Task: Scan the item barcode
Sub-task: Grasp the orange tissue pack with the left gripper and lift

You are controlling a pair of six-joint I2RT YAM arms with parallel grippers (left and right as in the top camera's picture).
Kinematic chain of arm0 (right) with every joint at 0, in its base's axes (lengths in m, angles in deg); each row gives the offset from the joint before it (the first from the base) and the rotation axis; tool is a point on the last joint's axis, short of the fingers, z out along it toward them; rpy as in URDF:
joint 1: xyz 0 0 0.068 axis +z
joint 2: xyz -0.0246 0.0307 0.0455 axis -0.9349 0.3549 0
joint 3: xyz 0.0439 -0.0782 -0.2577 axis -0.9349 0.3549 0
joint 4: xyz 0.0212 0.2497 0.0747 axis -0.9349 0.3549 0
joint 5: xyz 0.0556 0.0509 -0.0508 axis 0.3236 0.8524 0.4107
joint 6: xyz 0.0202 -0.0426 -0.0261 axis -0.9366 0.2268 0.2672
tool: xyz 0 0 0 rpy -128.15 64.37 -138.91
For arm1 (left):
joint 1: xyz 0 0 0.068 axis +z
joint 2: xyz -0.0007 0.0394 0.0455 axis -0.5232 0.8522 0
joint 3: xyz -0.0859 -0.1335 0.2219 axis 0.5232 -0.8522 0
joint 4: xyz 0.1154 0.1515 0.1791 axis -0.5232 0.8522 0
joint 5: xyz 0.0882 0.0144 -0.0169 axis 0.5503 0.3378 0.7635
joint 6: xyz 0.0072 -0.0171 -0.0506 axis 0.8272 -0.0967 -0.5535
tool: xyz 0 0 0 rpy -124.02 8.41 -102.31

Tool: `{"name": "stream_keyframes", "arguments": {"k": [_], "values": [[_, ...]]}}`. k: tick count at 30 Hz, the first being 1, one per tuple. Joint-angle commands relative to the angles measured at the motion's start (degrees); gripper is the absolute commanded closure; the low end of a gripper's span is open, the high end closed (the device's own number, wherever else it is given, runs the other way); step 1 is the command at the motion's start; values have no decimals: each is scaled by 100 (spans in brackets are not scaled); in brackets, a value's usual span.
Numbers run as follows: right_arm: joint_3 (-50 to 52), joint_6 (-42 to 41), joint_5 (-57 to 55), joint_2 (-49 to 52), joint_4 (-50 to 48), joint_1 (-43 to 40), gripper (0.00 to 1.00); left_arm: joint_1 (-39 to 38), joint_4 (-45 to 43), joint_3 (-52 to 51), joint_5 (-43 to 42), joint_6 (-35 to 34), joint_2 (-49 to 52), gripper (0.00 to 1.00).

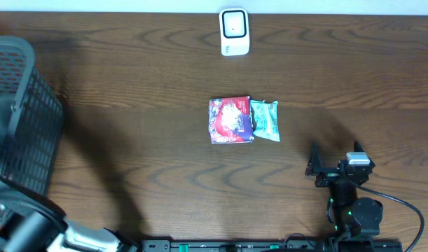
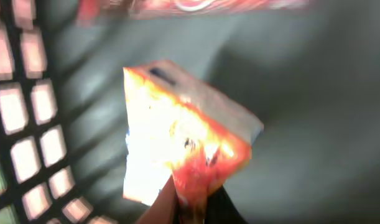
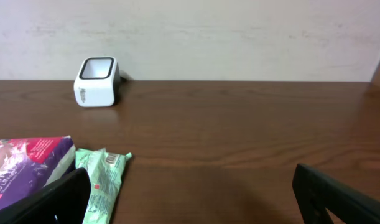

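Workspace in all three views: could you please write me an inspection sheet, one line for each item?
Surface: dark brown wooden table, grain visible.
Job's things: white box-shaped barcode scanner at the far edge; red-and-purple foil packet touching green foil packet mid-table; orange-red packet held inside the black mesh basket.
Clutter: nothing seen.
Grippers: left gripper shut on the orange-red packet; right gripper open, empty, raised over the table.
Cables: black cable looping beside the right arm's base.
Surroundings: plain pale wall behind the table.
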Motion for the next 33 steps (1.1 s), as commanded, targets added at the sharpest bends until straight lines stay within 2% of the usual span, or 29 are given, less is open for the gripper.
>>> {"name": "stream_keyframes", "arguments": {"k": [1,3,5,7,10,13,17,20,22,27,31,33], "values": [[7,46,46,-31,22,9,1,-2,-459,391,-1718,-177,-892,93],[7,46,46,-31,22,9,1,-2,-984,391,-2542,-627,-1344,93],[7,46,46,-31,22,9,1,-9,-1574,391,-3600,-1473,-1843,93],[7,46,46,-31,22,9,1,-76,-2057,391,-4433,-1904,-2155,93],[7,46,46,-31,22,9,1,-372,-2833,391,-5351,-2114,-2527,93],[7,46,46,-31,22,9,1,-988,-3362,391,-5759,-2079,-2804,93],[7,46,46,-31,22,9,1,-2299,-3442,389,-5759,-1062,-2907,93],[7,46,46,-31,22,9,1,-3414,-3139,380,-5689,-208,-2835,93],[7,46,46,-31,22,9,1,-4170,-2830,361,-5357,227,-2739,93],[7,46,46,-31,22,9,1,-5825,-2094,319,-4039,734,-2267,93],[7,46,46,-31,22,9,1,-6815,-1829,319,-3285,861,-1703,93],[7,46,46,-31,22,9,1,-7211,-1836,319,-3163,861,-1370,93]]}}
